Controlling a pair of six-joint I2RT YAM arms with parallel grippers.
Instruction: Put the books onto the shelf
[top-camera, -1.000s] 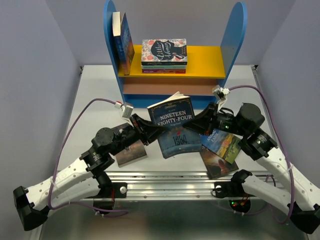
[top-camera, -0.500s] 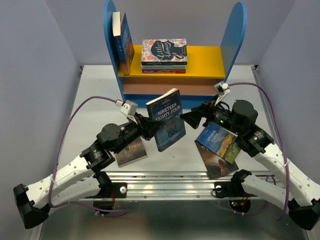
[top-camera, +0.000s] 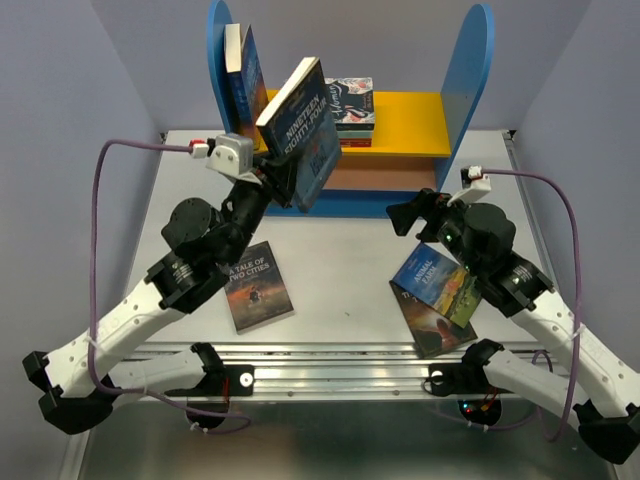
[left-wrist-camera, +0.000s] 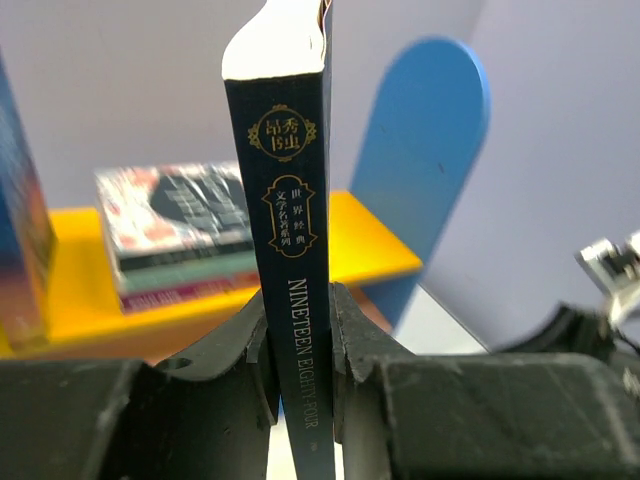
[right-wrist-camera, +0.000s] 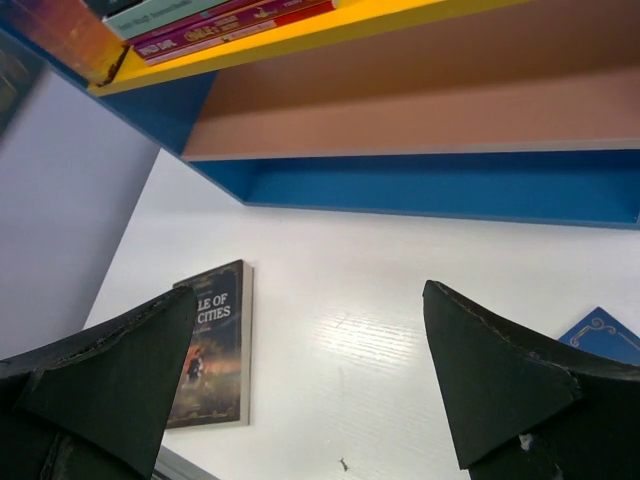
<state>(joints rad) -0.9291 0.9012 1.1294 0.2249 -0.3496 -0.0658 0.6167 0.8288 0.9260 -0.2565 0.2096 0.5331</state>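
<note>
Nineteen Eighty-Four (top-camera: 300, 130) is up in the air, clamped across its covers at the spine by the left tool (top-camera: 272, 183). It hangs tilted just in front of the shelf (top-camera: 468, 70) at the table's (top-camera: 340, 290) far edge. The right tool (top-camera: 405, 218) is spread wide and holds nothing, well above the table near the shelf's blue base.

This looks like the carry-and-place step. The next move calls for standing the book on the yellow board (top-camera: 415, 120), between the upright books (top-camera: 245, 85) by the left panel and the floral stack (top-camera: 350, 100). It's a narrow slot and needs a square approach. A Tale of Two Cities (top-camera: 258, 285) and two more paperbacks (top-camera: 437, 290) wait near the front edge.
</note>
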